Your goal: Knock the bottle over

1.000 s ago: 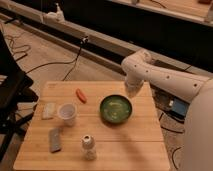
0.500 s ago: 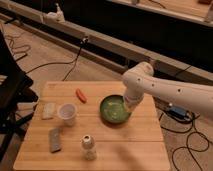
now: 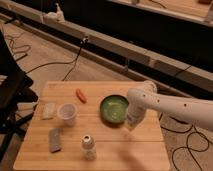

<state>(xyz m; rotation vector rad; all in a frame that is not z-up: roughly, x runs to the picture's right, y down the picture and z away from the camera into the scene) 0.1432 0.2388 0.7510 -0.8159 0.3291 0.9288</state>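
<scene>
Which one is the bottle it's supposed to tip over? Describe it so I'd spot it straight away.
On the wooden table, look near the front edge, left of the end effector hanging beside the green bowl. The bottle stands upright there. Unlike the wider cup behind it, it is whitish with a narrow neck and round cap.

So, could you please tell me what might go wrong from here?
The gripper hangs by the green bowl's right rim; the bottle stands across the table near the front edge. A low sweep toward it could clip the bowl. A hard push might send the bottle off that edge. The plastic cup stands behind and left of the bottle, so a wide swing could topple it too.
</scene>
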